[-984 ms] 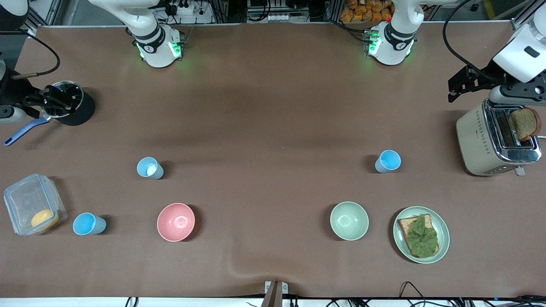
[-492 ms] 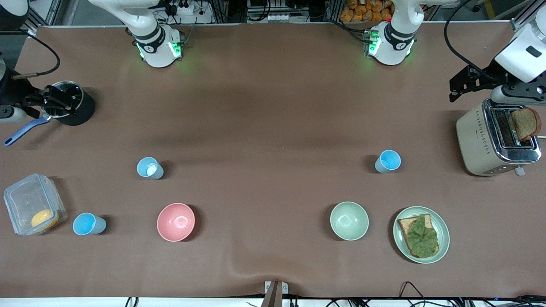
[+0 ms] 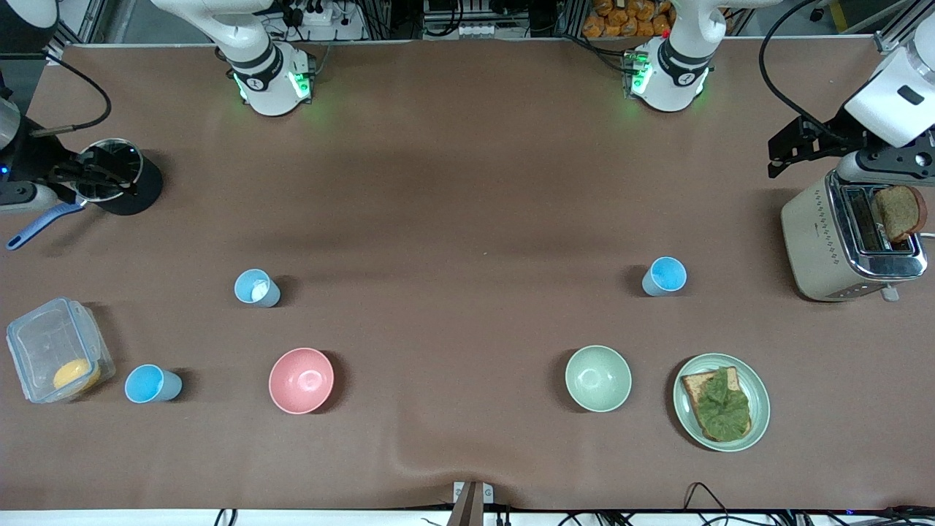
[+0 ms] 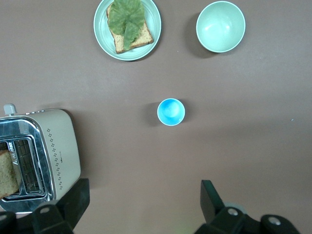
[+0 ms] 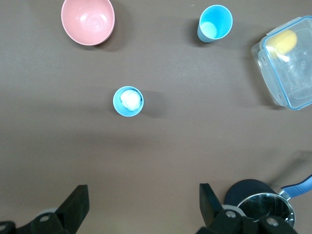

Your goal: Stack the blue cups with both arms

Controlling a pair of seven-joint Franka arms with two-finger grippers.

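Three blue cups stand upright on the brown table. The paler cup [image 3: 257, 288] with a whitish inside shows in the right wrist view [image 5: 128, 101]. A brighter cup [image 3: 152, 384] stands next to the clear box, also in the right wrist view [image 5: 215, 23]. Another bright cup [image 3: 665, 276] is toward the left arm's end, also in the left wrist view [image 4: 171, 111]. My right gripper [image 3: 98, 175] is open and empty over the pot [image 5: 141, 202]. My left gripper [image 3: 785, 150] is open and empty beside the toaster [image 4: 144, 204].
A pink bowl [image 3: 301, 380] and a pale green bowl [image 3: 597, 378] sit nearer the front camera than two of the cups. A plate [image 3: 760, 398] holds bread with lettuce. A toaster [image 3: 825, 241], a black pot [image 3: 135, 193] and a clear box [image 3: 44, 343] stand at the table's ends.
Both wrists have shifted slightly in place. The cups and bowls have not moved.
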